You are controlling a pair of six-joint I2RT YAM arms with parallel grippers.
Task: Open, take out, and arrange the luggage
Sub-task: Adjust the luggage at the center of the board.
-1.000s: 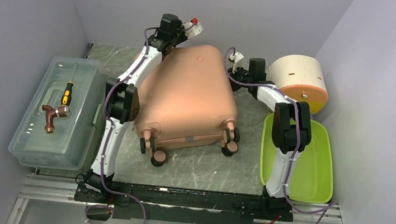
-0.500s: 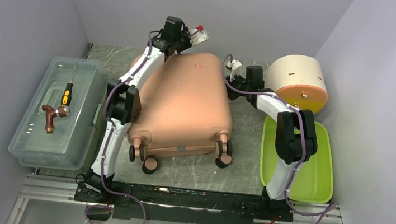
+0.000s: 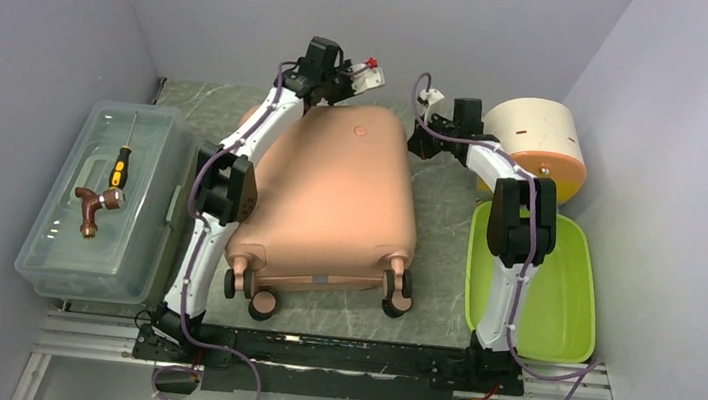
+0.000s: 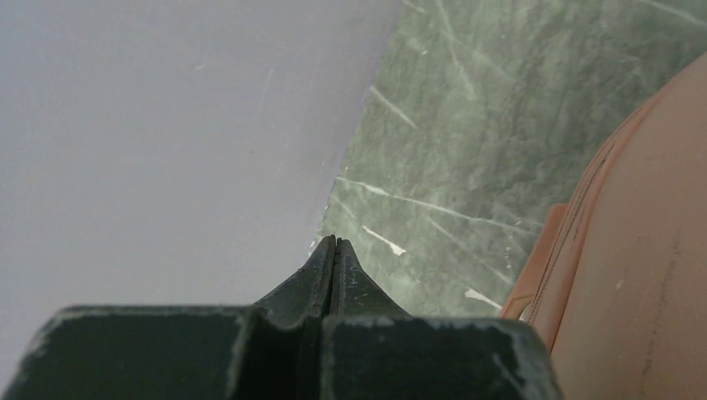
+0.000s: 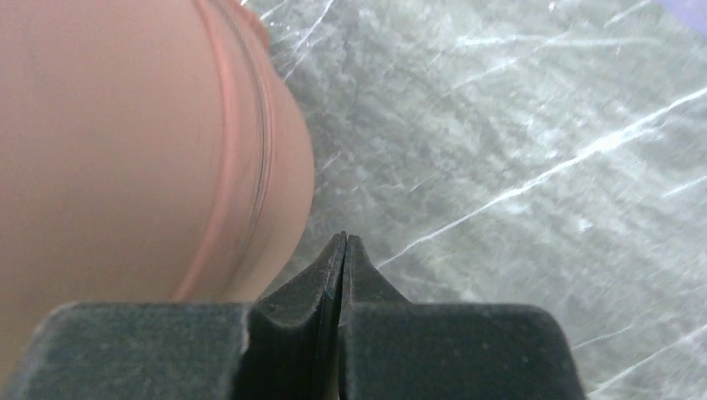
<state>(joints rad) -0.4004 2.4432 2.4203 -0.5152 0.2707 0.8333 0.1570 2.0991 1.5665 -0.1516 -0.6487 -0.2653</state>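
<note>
1. Worktop, near edge. The luggage [image 3: 330,197] lay flat on one shell in the middle of the worktop [image 3: 449,211], with its wheels [image 3: 398,291] toward the near edge. The case was shut, so its contents could not be seen.

2. Left edge. A clear plastic bin [image 3: 152,127] stood along the left edge, its lid on. A screwdriver [image 3: 119,171] and a copper-coloured T-shaped piece [image 3: 96,206] showed there. Whether they lay inside the bin or on the lid could not be told.

3. Right edge. A lime-green tray [image 3: 577,286] sat along the right edge, with the right arm crossing above it. No contents showed in its exposed part.

4. Far end of the case. The left tool [image 4: 335,250] had its fingers pressed together and held nothing. It pointed at the line where worktop met back wall, with the case's far left corner just beside it. The right tool [image 5: 343,250], likewise pressed together and holding nothing, sat close by the far right corner. Contact with the shell could not be confirmed for either. Flanking the case with closed fingers probably served to nudge and square it, not to grasp it. Opening appeared not yet begun.

5. Far right corner. A cream cylinder [image 3: 534,130] with an orange end lay tilted.
</note>
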